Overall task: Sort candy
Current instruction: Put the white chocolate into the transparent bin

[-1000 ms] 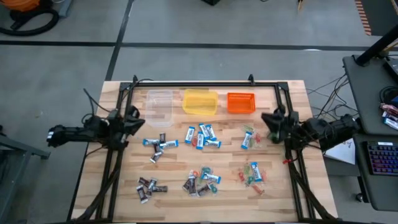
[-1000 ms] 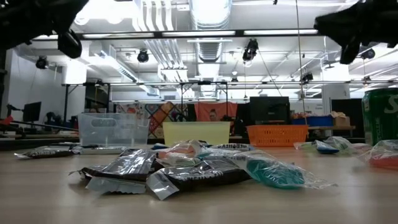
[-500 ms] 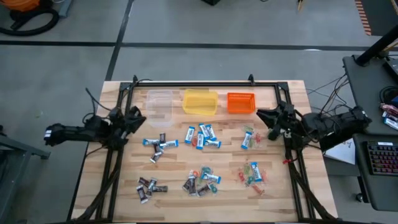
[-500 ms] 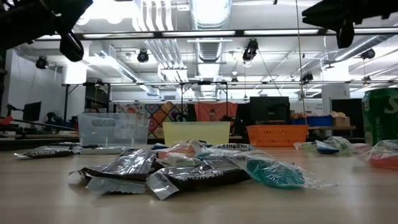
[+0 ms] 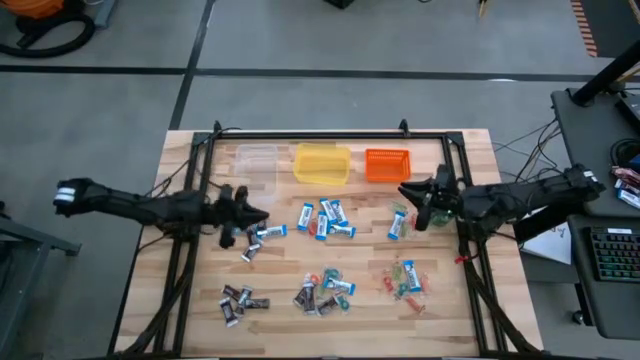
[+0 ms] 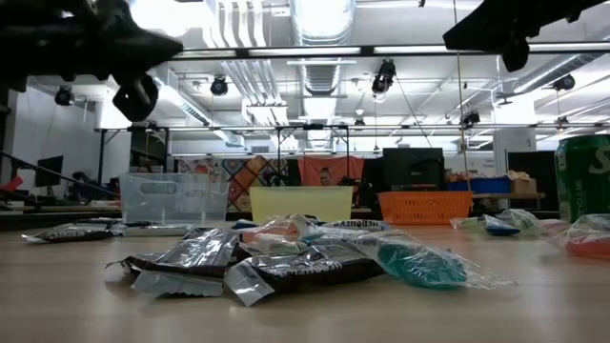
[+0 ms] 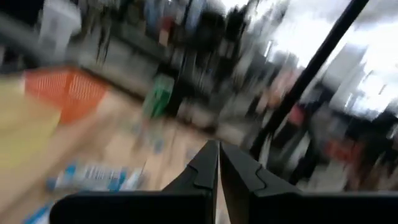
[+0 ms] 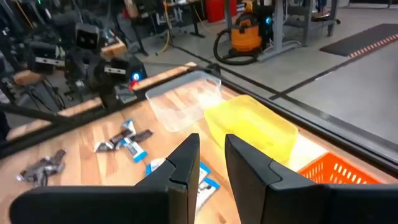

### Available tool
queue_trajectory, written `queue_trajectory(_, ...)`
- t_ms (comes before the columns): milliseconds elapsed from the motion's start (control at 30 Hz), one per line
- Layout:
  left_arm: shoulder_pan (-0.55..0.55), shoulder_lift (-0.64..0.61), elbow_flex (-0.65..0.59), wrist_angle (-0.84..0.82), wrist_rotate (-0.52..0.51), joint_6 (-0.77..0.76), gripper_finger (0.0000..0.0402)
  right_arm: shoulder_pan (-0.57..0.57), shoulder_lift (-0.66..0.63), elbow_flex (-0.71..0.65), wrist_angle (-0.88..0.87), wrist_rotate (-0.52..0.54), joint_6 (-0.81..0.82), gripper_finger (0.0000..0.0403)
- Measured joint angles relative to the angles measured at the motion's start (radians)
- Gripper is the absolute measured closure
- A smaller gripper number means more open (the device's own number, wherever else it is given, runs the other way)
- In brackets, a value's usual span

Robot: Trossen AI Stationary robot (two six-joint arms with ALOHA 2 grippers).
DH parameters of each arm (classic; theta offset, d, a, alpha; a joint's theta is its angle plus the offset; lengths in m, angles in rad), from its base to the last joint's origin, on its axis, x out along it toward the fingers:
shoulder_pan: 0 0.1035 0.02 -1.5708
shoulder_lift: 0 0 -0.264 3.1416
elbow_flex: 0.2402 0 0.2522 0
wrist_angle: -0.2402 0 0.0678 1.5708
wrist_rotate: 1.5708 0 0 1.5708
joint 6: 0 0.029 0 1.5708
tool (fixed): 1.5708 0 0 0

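The candy lies in loose heaps on the wooden table: blue-and-white pieces, a mixed heap at the left, dark brown ones, a middle heap and small coloured ones. My left gripper is shut and hovers level above the left heap, touching nothing; its fingertips show closed. My right gripper hangs open above the table's right part, near the candy, with nothing between its fingers.
Three tubs stand in a row at the far edge: clear, yellow and orange. A black frame runs along the far edge and down both sides. A green can shows at the right in the low view.
My left gripper has swung out toward the table's middle, over the left candy heap, sinking a little and staying shut. My right gripper has risen and reached toward the table's left, tipping nearer to level. The candy has not moved.
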Motion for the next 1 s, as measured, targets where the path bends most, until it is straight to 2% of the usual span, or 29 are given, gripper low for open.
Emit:
queue_trajectory(133,-0.032,0.117,0.126,-0.289,-0.002,0.090,0.0401,0.000,0.000,-0.004,0.002,0.000,-0.001,0.0335)
queue_trajectory(200,-0.057,0.180,0.162,-0.371,-0.003,0.141,0.0401,0.000,0.005,-0.005,0.000,0.000,-0.001,0.0335)
queue_trajectory(367,-0.095,0.323,0.213,-0.428,-0.068,0.185,0.0401,0.000,0.025,-0.005,0.000,0.000,-0.003,0.0335)
queue_trajectory(533,-0.097,0.444,0.252,-0.509,-0.070,0.206,0.0395,0.000,0.051,-0.005,0.000,0.001,-0.003,0.0335)
queue_trajectory(733,-0.099,0.580,0.284,-0.570,-0.070,0.223,0.0326,0.000,0.083,-0.006,0.000,0.001,-0.002,0.0335)
queue_trajectory(1000,-0.099,0.732,0.333,-0.626,-0.232,0.206,0.0218,0.000,0.124,-0.006,0.001,0.001,0.003,0.0335)
